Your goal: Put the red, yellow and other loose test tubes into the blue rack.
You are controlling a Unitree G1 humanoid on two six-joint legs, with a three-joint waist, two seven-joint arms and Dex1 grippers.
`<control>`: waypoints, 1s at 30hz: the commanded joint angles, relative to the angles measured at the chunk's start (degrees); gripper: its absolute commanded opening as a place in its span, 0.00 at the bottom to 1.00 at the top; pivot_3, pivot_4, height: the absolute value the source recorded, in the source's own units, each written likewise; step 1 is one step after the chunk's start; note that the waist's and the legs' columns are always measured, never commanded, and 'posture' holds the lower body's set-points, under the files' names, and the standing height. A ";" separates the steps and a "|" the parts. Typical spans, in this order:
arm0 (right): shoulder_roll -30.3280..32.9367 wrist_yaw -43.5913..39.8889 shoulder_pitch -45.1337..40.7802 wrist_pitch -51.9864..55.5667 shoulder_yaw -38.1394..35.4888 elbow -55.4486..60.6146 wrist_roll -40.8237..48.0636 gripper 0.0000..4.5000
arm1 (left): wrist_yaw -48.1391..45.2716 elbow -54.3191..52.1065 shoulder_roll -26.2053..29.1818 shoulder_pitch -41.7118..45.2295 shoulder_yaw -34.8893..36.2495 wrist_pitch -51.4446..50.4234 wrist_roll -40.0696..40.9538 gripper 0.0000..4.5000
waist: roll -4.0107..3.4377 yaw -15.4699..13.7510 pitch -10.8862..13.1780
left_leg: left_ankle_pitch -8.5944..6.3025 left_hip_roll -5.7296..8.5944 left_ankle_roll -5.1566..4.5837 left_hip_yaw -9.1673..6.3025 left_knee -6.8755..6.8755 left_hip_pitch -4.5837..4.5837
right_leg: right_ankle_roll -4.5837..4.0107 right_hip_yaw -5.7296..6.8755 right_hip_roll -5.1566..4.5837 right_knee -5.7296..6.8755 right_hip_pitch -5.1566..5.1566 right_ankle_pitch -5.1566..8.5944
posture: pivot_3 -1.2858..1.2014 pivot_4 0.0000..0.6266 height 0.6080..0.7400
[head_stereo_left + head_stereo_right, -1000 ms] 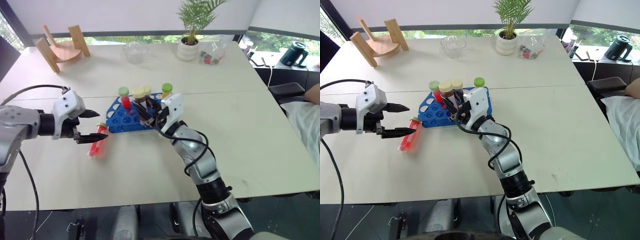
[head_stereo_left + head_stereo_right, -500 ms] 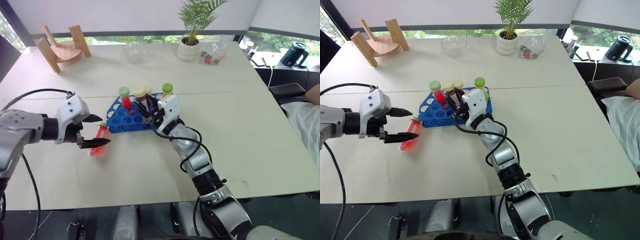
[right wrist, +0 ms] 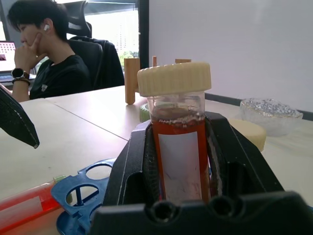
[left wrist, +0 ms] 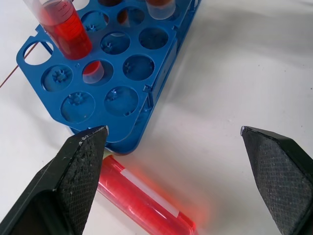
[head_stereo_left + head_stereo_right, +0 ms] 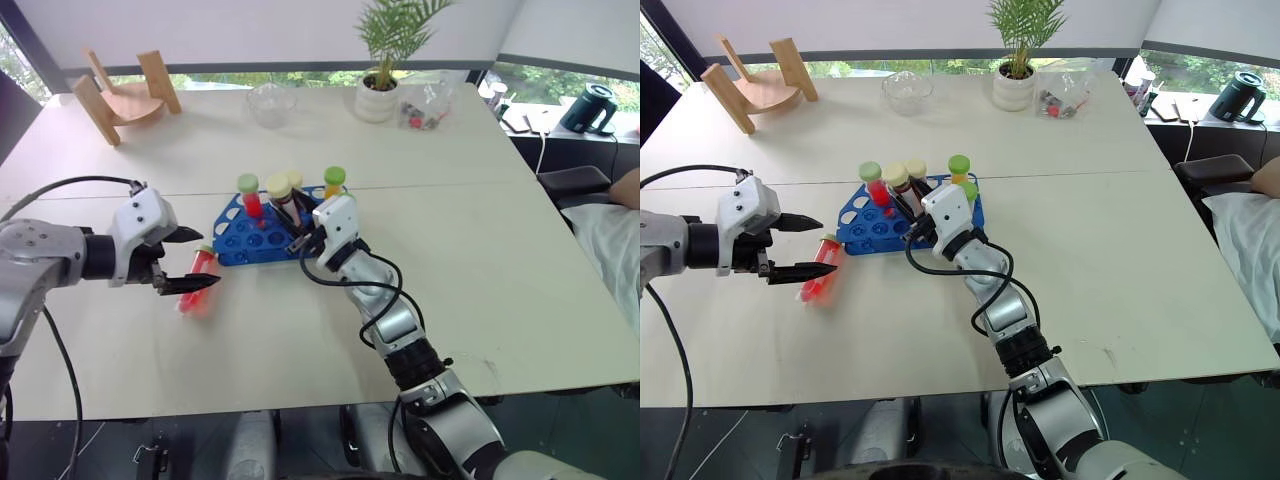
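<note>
The blue rack (image 5: 240,243) stands mid-table and holds several capped tubes, one red with a green cap (image 5: 248,192). My right gripper (image 5: 300,236) is shut on a cream-capped tube (image 3: 178,132) of dark red liquid, held tilted over the rack's right part. I cannot tell whether its lower end sits in a hole. A loose red test tube (image 5: 198,280) lies on the table just left of the rack. My left gripper (image 5: 195,260) is open and straddles that tube (image 4: 142,196) from above, close to the rack's corner (image 4: 128,55). No loose yellow tube is in view.
At the back of the table are a wooden stand (image 5: 125,90), a glass bowl (image 5: 270,103), a potted plant (image 5: 385,60) and a clear bag of small items (image 5: 425,105). A person (image 5: 615,230) sits at the right edge, and another person (image 3: 49,58) sits behind the table.
My right gripper has rolled and dipped slightly toward the rack with its tube. The left gripper has edged a little toward the red tube and stayed open.
</note>
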State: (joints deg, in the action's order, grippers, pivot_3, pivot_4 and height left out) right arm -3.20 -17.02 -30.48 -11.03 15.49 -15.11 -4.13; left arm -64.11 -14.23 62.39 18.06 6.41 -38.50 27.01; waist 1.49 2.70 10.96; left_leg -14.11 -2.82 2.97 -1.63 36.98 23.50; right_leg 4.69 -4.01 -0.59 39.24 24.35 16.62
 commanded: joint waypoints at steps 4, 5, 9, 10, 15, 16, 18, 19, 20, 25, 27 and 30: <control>-1.94 2.53 4.68 3.95 2.92 4.77 -2.37 0.21 | 0.28 -2.01 -0.07 0.11 1.24 -0.14 0.78 1.00 | 0.01 -0.03 -0.01 | 0.00 0.00 0.00 -0.01 0.00 -0.01 | 0.00 0.00 0.00 0.01 -0.01 0.00 | 0.52 0.24 1.00; -2.12 2.91 5.16 4.38 2.88 5.42 -2.32 0.21 | 0.40 -2.24 -0.20 0.08 1.13 -0.35 0.86 1.00 | 0.01 -0.03 -0.01 | 0.00 0.00 0.00 -0.01 -0.01 -0.01 | 0.00 0.00 0.00 0.01 -0.01 0.00 | 0.52 0.24 1.00; -2.91 5.14 4.88 4.69 2.05 5.20 -2.80 0.21 | 0.41 -2.21 -0.73 0.74 0.07 -0.73 0.70 1.00 | 0.00 -0.02 0.00 | 0.00 0.00 0.01 0.00 0.02 -0.01 | 0.00 -0.01 -0.01 0.01 -0.01 0.00 | 0.52 0.24 1.00; -3.05 5.58 4.58 4.40 2.02 4.82 -2.96 0.21 | 0.43 -1.97 -0.88 1.23 -0.33 -0.79 0.57 1.00 | 0.00 -0.01 0.00 | 0.00 0.00 0.01 0.00 0.01 -0.01 | 0.00 -0.01 0.00 0.01 -0.01 0.00 | 0.52 0.24 1.00; -5.21 10.75 1.86 4.88 -0.50 0.67 -2.80 0.21 | -0.68 0.31 -1.10 3.58 -2.02 0.09 -0.29 1.00 | 0.00 0.00 0.00 | 0.00 0.00 0.01 -0.01 0.01 -0.01 | 0.00 0.00 0.01 0.02 -0.01 0.00 | 0.52 0.24 1.00; -5.62 11.63 1.51 5.59 -1.16 0.42 -2.59 0.21 | -0.89 0.72 -1.09 3.92 -2.20 0.28 -0.44 1.00 | 0.00 0.00 0.00 | 0.01 0.00 0.02 -0.01 0.02 -0.01 | 0.00 -0.01 0.01 0.02 -0.01 0.00 | 0.52 0.24 1.00; -6.32 12.82 1.39 7.04 -1.82 1.12 -2.29 0.21 | -1.35 1.50 -0.96 4.42 -2.38 0.70 -0.68 1.00 | 0.00 -0.05 0.00 | 0.02 0.00 0.03 -0.01 0.02 -0.02 | 0.00 -0.01 0.00 0.03 -0.01 0.00 | 0.52 0.24 1.00; -6.43 12.72 1.92 7.48 -1.31 2.29 -2.30 0.21 | -1.57 1.94 -0.90 4.50 -2.46 1.09 -0.91 1.00 | 0.00 -0.15 0.00 | 0.02 0.00 0.04 -0.01 0.02 -0.02 | 0.00 -0.01 0.00 0.03 -0.01 0.00 | 0.52 0.24 1.00; -6.38 12.57 2.26 7.70 -0.94 3.06 -2.28 0.21 | -1.68 2.28 -0.94 4.67 -2.63 1.35 -1.12 1.00 | 0.00 -0.20 0.00 | 0.02 0.01 0.04 -0.02 0.02 -0.01 | 0.00 -0.01 0.00 0.03 -0.02 0.00 | 0.52 0.24 1.00; -4.29 9.96 3.98 10.10 1.00 8.87 -2.92 0.75 | -1.75 4.17 -1.81 5.96 -3.15 2.64 -2.12 1.00 | 0.00 -0.10 0.00 | 0.02 0.01 0.04 -0.02 0.03 -0.01 | 0.00 -0.01 -0.01 0.02 -0.03 0.00 | 0.52 0.24 1.00; -3.48 8.66 4.12 11.14 1.55 10.81 -3.09 0.99 | -0.85 5.10 -2.49 6.84 -3.28 2.77 -2.61 1.00 | 0.00 -0.06 0.00 | 0.02 0.01 0.04 -0.03 0.01 -0.01 | -0.01 0.00 0.01 0.03 -0.02 0.00 | 0.52 0.24 1.00; -1.16 5.62 4.15 13.12 2.48 16.40 -3.11 0.99 | 1.79 5.72 -3.90 9.21 -3.67 1.13 -3.63 1.00 | 0.00 -0.12 0.00 | 0.02 0.00 0.04 -0.04 0.00 -0.01 | -0.01 0.01 0.02 0.03 -0.01 0.00 | 0.52 0.24 1.00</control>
State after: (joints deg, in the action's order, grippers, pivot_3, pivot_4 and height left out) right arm -4.50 -9.97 -25.81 1.94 17.22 -3.99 -6.87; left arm -63.52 -8.24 58.25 25.66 2.34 -37.04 24.13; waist 1.49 2.58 10.96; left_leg -14.08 -2.82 3.00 -1.67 36.98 23.50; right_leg 4.68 -4.00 -0.58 39.27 24.34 16.62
